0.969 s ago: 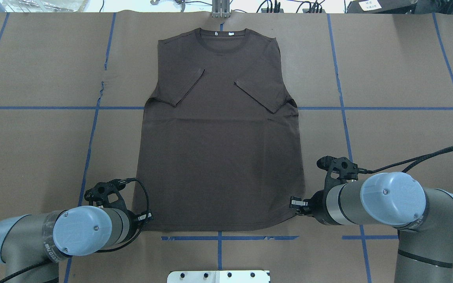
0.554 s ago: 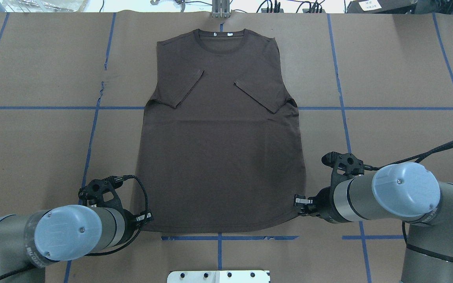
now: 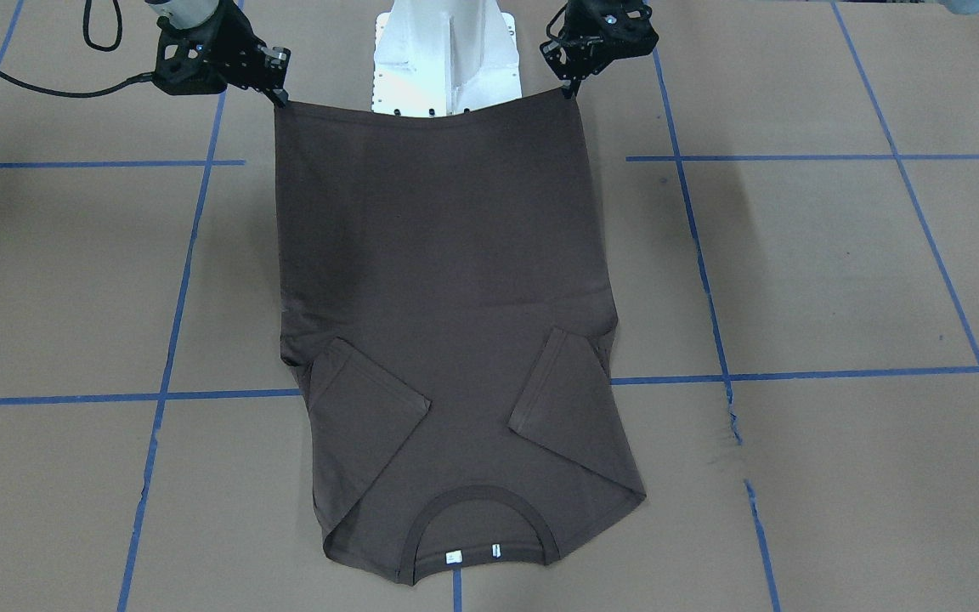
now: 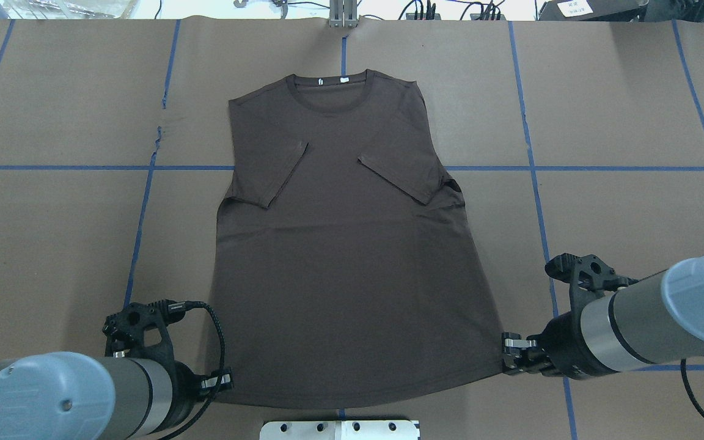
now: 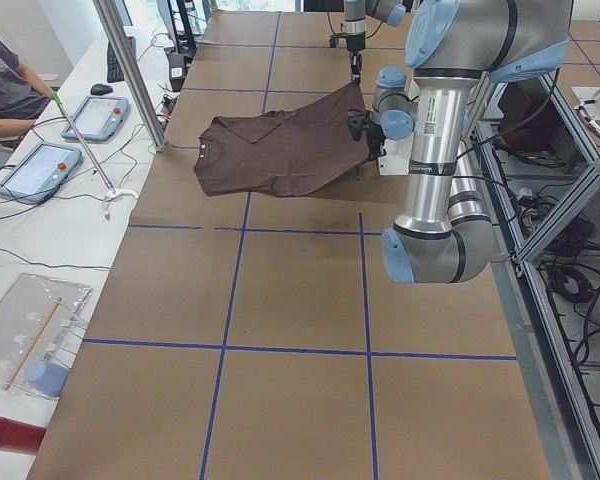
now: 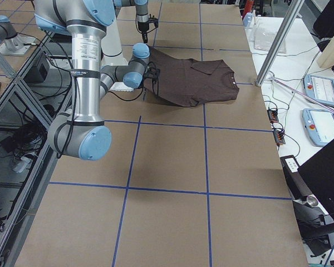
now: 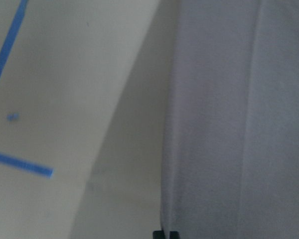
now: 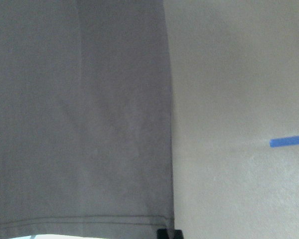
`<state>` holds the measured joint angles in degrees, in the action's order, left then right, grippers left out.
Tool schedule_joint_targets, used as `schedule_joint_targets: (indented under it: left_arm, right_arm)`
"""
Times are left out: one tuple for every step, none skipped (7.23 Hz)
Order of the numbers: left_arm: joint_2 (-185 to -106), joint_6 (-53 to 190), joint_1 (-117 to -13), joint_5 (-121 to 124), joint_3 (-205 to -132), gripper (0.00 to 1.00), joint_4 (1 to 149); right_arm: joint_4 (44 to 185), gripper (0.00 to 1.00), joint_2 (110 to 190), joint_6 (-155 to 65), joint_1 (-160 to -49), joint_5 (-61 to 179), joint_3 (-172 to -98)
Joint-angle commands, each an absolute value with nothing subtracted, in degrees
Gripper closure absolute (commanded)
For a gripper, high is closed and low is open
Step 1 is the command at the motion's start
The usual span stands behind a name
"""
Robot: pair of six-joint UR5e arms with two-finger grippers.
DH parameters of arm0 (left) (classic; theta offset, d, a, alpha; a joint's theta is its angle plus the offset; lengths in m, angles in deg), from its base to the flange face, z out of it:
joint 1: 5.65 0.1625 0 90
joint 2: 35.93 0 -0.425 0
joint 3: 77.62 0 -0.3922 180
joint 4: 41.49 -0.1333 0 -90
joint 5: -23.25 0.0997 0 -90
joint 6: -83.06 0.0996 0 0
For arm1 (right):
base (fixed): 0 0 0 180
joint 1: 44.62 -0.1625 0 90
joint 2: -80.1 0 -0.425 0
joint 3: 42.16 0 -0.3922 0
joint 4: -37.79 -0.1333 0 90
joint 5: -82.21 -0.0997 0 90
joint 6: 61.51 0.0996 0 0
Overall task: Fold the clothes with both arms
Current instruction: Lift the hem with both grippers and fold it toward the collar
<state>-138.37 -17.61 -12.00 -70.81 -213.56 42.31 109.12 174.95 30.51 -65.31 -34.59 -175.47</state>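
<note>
Left black two-finger gripper (image 4: 222,382): clamped on one hem corner of dark grey-brown cotton T-shirt (image 4: 340,256). Right black gripper (image 4: 508,353): clamped on opposite corner. Hem raised; collar end lying on brown paper-covered surface (image 4: 633,104).

Plain dark grey-brown on the T-shirt (image 4: 346,275), two small white tags (image 4: 344,80) at its far collar (image 3: 481,493). Tan-brown on the table (image 4: 621,110), gridded with blue tape lines (image 4: 572,168). Silver-grey with light blue caps (image 4: 703,287) on left arm (image 4: 138,397) and right arm (image 4: 633,318); black on left gripper (image 4: 225,384) and right gripper (image 4: 506,353). White on the near base (image 4: 340,429).
</note>
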Motion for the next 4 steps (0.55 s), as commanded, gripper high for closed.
schedule_joint_targets:
  left_arm:
    - [-139.1, -17.4, -8.7, -72.5, -219.4, 1.00, 37.6]
    - [-139.7, -17.4, -9.2, -73.2, -219.1, 1.00, 37.6]
    - [-140.5, -17.2, -10.6, -73.1, -218.8, 1.00, 37.9]
    - [-141.4, -13.5, -15.1, -73.2, -218.3, 1.00, 37.9]
  right_arm:
    - [109.2, 1.00, 177.2, 30.5, -63.2, -36.0, -177.9]
    - [109.1, 1.00, 176.7, 30.4, -64.1, -36.0, -177.5]
    - [109.2, 1.00, 174.5, 26.9, -66.7, -35.7, -175.9]
    - [109.2, 1.00, 171.5, 19.9, -71.6, -36.1, -173.9]
